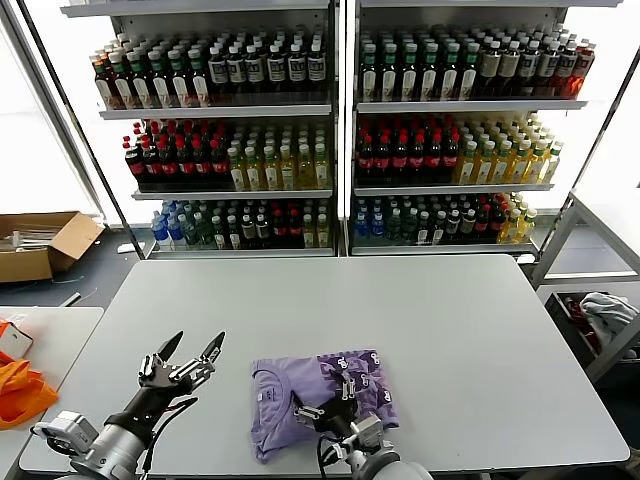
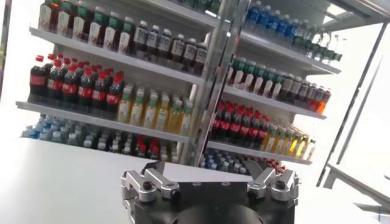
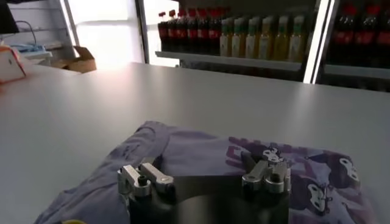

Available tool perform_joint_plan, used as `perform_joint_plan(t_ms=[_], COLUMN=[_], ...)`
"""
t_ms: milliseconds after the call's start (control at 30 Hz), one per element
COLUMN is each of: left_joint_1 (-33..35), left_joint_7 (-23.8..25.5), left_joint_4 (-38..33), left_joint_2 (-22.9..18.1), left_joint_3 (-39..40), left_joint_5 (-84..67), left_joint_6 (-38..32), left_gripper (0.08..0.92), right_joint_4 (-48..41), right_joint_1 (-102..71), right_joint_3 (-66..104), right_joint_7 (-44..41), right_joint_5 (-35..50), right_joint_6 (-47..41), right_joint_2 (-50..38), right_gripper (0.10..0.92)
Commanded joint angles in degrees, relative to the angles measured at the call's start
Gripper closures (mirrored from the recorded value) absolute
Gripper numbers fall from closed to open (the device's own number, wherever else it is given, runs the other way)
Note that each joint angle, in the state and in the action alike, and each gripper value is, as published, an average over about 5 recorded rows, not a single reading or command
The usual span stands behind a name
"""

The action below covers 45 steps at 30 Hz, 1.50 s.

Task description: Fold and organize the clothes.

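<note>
Lavender T-shirt (image 1: 318, 398) lies folded into a rough rectangle on the grey desk (image 1: 420, 320), at the near edge, approx. centre. Darker purple print faces up on the half away from the left tool; neck opening shows on the half nearer it. Near hem partly covered by the right arm, so edge there not readable.

Right tool (image 1: 325, 400) sits over the shirt's near part, fingers spread wide, nothing between them. Contact w/ fabric: can't tell from the head view. In the right wrist view the tool (image 3: 204, 176) shows only its 2 finger bases; tips not distinguishable against the shirt (image 3: 201, 152). Shirt is cut off at that frame's border.

Left tool (image 1: 185, 360) is beside the shirt, clear of it, raised and tilted toward the shelves (image 1: 335, 120), fingers fully apart, empty. Left wrist view: tool (image 2: 210, 185) shows finger bases, dark tips just beyond them; desk surface and drink bottles (image 2: 152, 109) beyond.

Relative to the shirt: orange fabric (image 1: 18, 385) far off past the left tool, on a 2nd desk, cut by frame edge. Cardboard box (image 1: 40, 245) on the floor beyond that. White-grey cloth pile (image 1: 605, 315) off the desk's opposite side, partly hidden by a frame rail.
</note>
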Motion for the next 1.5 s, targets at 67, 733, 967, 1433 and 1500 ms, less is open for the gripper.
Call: perform_joint_plan(t_ms=[67, 733, 967, 1433, 1500], left_joint_1=[-0.17, 0.02, 0.26, 0.23, 0.32], left_joint_7=[-0.05, 0.73, 1.33, 2.47, 2.60], left_joint_4=[-0.83, -1.98, -2.48, -3.19, -3.82], left_joint_2=[-0.03, 2.11, 0.95, 0.56, 0.24], left_joint_3=[0.03, -4.12, -7.89, -10.85, -10.60], left_joint_5=[0.15, -1.40, 1.36, 2.60, 2.64], left_joint_6=[0.12, -0.25, -1.09, -1.05, -0.98], left_gripper=[0.177, 0.177, 0.177, 0.177, 0.177], right_joint_4=[4.98, 13.77, 15.48, 14.86, 14.84], right_joint_1=[1.63, -18.81, -21.75, -23.66, -23.81], right_joint_3=[-2.38, 32.25, 37.66, 42.05, 42.13], right_joint_7=[3.72, -5.40, -8.34, -10.10, -10.19], right_joint_5=[-1.72, -2.71, -1.29, 0.81, 0.84], right_joint_6=[2.29, 19.40, 19.12, 19.29, 19.29], right_joint_2=[0.73, 0.91, 2.56, 2.92, 2.78], right_gripper=[0.203, 0.203, 0.203, 0.203, 0.203])
